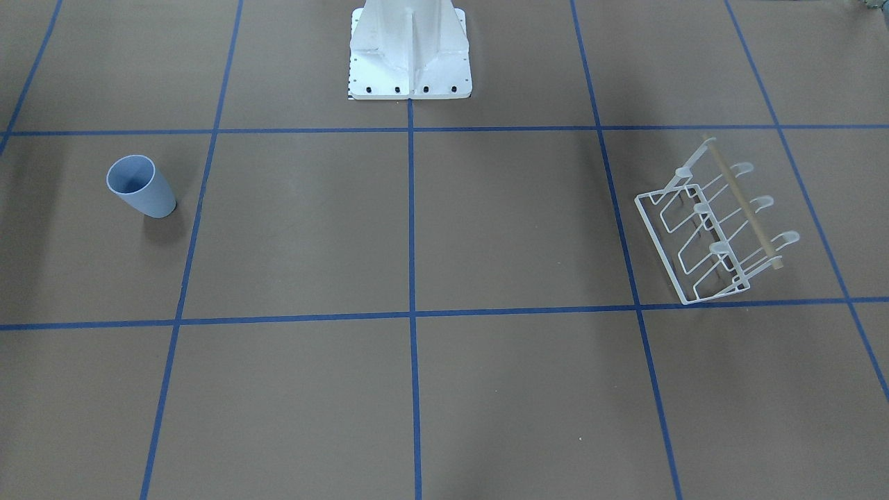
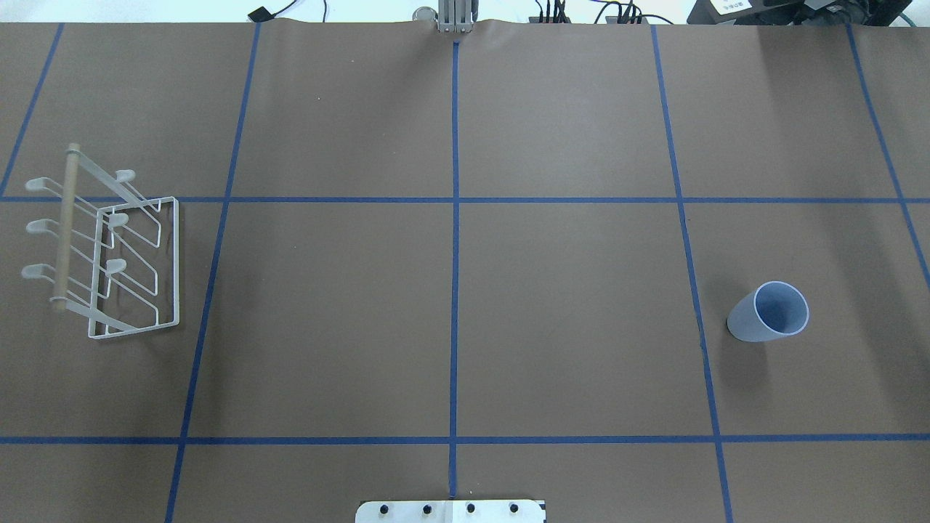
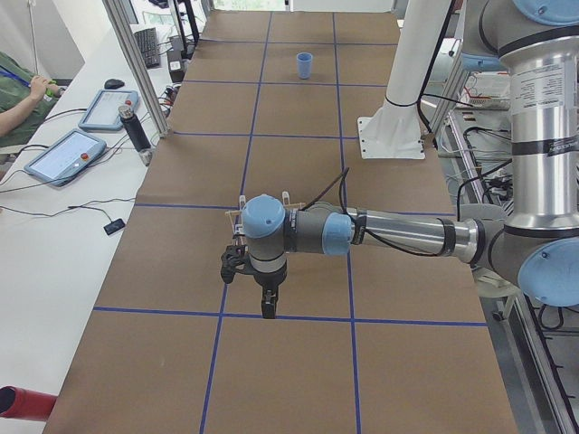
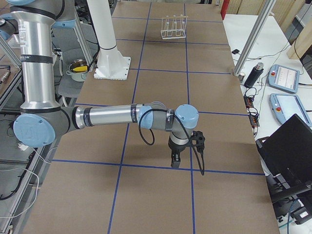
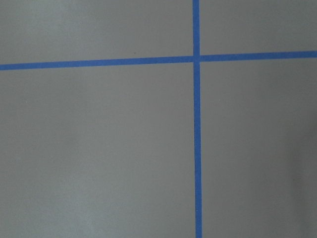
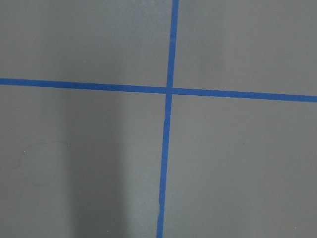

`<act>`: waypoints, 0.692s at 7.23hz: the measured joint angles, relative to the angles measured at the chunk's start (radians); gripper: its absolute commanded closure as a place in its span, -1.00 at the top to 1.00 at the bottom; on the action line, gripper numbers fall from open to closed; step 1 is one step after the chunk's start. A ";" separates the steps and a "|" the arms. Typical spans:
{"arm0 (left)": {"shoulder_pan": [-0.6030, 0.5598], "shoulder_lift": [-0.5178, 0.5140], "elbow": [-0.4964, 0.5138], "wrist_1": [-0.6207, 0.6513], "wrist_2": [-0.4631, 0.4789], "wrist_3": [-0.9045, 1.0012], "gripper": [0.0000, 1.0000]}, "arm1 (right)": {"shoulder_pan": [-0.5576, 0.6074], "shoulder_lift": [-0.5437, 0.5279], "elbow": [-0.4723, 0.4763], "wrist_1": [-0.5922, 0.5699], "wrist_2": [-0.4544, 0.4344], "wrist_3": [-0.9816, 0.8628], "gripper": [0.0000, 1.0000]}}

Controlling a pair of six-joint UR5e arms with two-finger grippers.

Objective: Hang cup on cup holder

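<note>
The pale-blue cup point(image 2: 770, 312) stands upright on the brown table on my right side; it also shows in the front view point(image 1: 141, 186) and far off in the exterior left view point(image 3: 305, 65). The white wire cup holder point(image 2: 109, 254) with its wooden rod stands on my left side, also in the front view point(image 1: 715, 229) and the exterior right view point(image 4: 174, 27). My left gripper point(image 3: 269, 306) shows only in the exterior left view, pointing down over the table near the rack. My right gripper point(image 4: 175, 160) shows only in the exterior right view. I cannot tell whether either is open or shut.
The white robot pedestal point(image 1: 410, 48) stands at the table's middle edge. Blue tape lines point(image 2: 454, 218) grid the table. Both wrist views show only table and tape. Tablets point(image 3: 68, 154), pendants point(image 4: 285, 78) and a laptop point(image 4: 287, 146) lie on side benches.
</note>
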 measured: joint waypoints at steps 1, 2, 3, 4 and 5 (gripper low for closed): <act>0.000 0.000 0.000 0.000 -0.001 0.001 0.97 | 0.000 0.001 -0.002 0.001 0.000 0.000 1.00; 0.000 0.000 -0.001 0.000 -0.001 0.001 0.97 | 0.000 0.002 0.001 0.002 0.002 0.000 1.00; 0.000 0.000 -0.002 0.000 -0.001 0.001 0.97 | 0.000 0.002 0.004 0.004 0.005 0.000 1.00; 0.000 0.000 -0.003 -0.001 -0.001 0.001 0.97 | 0.000 0.002 0.006 0.007 0.009 0.000 1.00; 0.000 0.000 -0.004 -0.001 0.000 0.001 0.97 | 0.000 0.003 0.014 0.010 0.011 -0.002 1.00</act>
